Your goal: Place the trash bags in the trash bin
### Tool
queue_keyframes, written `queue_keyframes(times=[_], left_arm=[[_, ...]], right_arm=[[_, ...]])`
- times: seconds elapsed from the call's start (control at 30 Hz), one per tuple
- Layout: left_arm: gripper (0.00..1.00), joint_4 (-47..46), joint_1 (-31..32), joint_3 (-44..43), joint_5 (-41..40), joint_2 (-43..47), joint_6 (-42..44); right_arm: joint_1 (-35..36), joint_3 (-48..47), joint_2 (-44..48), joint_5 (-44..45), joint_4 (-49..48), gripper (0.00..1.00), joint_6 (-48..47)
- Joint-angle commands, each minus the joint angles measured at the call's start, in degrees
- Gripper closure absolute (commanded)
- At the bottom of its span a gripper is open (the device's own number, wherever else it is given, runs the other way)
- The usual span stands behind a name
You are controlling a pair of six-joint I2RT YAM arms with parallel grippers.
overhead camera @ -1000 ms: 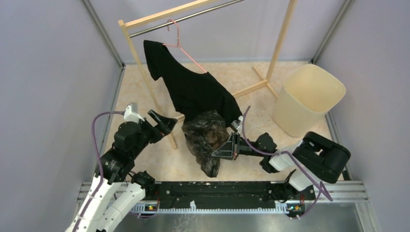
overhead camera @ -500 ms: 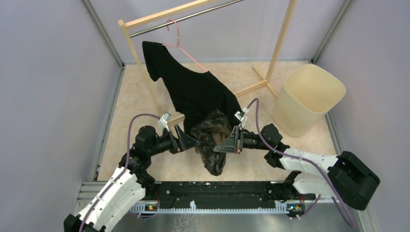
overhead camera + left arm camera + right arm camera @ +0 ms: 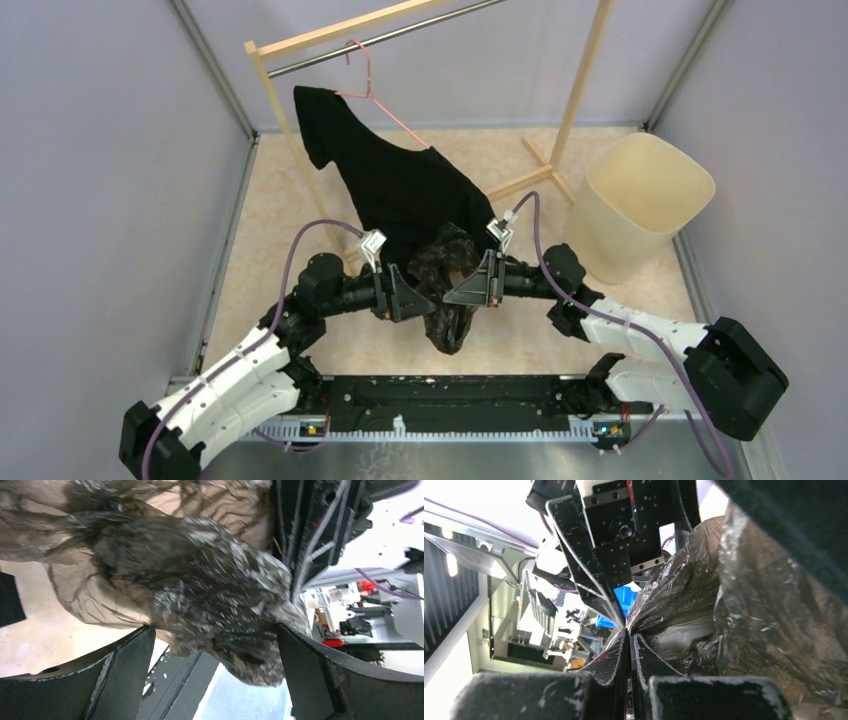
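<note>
Bag (image 3: pixel 447 262) hung between two arms.
Pinched tight on a fold of film by the right gripper (image 3: pixel 628 636); left gripper (image 3: pixel 210 650) spread wide, crumpled film bunched between its fingers. Just below a black shirt (image 3: pixel 400 190) on a rack (image 3: pixel 273 100); bin (image 3: pixel 620 240) well apart, on the desk (image 3: pixel 280 230) at far right.

Crumpled, glossy brown-grey trash bags (image 3: pixel 447 300), hanging bunched in mid-air; cream trash bin (image 3: pixel 612 238), upright, open-topped, well apart

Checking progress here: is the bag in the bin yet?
No, the bag hangs from the right claw, well apart from the bin.
</note>
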State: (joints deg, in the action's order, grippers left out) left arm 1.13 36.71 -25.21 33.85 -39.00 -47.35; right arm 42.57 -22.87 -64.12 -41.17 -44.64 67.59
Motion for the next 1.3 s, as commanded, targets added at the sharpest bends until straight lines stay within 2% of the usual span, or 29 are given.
queue_keyframes(times=[0.0, 0.17, 0.23, 0.33, 0.37, 0.43, 0.47, 0.5, 0.53, 0.57, 0.63, 0.73, 0.87, 1.0, 1.13, 1.27], left_arm=[[0.04, 1.45, 1.0, -5.3, -5.67, -4.73, 4.49], [0.23, -0.16, 1.07, -5.82, -7.05, -6.88, 4.62], [0.37, -0.69, 1.01, -5.81, -6.6, -7.54, 4.72], [0.64, 0.84, 1.0, -6.96, -7.68, -8.29, 5.84], [0.72, 2.12, 1.0, -7.81, -7.97, -8.48, 6.46], [0.87, 6.18, 1.04, -10.27, -9.2, -8.74, 7.91], [0.94, 9.01, 1.0, -12.03, -9.79, -8.83, 8.65], [1.0, 12.58, 1.0, -14.18, -10.63, -8.82, 9.09], [1.0, 15.91, 1.01, -16.09, -11.65, -8.57, 9.19], [1.0, 19.13, 1.02, -17.99, -12.59, -8.1, 9.12], [1.0, 24.15, 1.0, -20.73, -15.34, -6.82, 7.99], [1.0, 28.95, 1.0, -22.82, -20.45, -4.95, 2.78], [1.0, 28.4, 1.01, -22.97, -25.01, -3.54, -3.86], [1.0, 30.42, 0.99, -25.65, -28.67, -4.41, -7.79], [1.0, 31.35, 0.95, -27.62, -27.79, -5.34, -10.26], [1.0, 31.91, 1.0, -27.96, -27.9, -5.23, -13.3]], right_arm=[[-0.2, -2.82, 1.42, -1.8, -1.45, 1.0, -0.88], [-0.25, -2.95, 1.95, -2.47, -0.78, 1.0, -1.82], [-0.19, -3.12, 2.12, -3.25, -0.44, 1.0, -2.5], [-0.26, -3.81, 2.68, -4.49, 2.7, 1.0, -5.11], [-0.23, -4.46, 3.14, -4.38, 5.74, 1.0, -7.59], [-0.27, -7.58, 4.38, -1.92, 19.08, 1.0, -16.24], [-0.21, -9.73, 5.1, 1.22, 27.63, 0.98, -21.93], [-0.2, -12.05, 5.7, 5.05, 36.63, 0.91, -26.98], [-0.1, -14.86, 6.09, 10.11, 47.07, 0.83, -31.86], [0.26, -16.69, 6.29, 15.39, 53.13, 0.75, -35.73], [1.52, -18.94, 6.96, 24.77, 60.58, 0.56, -40.38], [5.51, -21.38, 9.19, 33.35, 64.64, 0.41, -43.66], [17.1, -25.01, 12.23, 42.34, 65.09, 0.22, -48.39], [26.94, -27.07, 13.09, 49.27, 63.75, 0.11, -52.01], [31.55, -27.67, 10.87, 51.91, 58.62, 0.04, -50.59], [39.36, -30.12, 4.17, 66.38, 53.78, 0.01, -47.85]])
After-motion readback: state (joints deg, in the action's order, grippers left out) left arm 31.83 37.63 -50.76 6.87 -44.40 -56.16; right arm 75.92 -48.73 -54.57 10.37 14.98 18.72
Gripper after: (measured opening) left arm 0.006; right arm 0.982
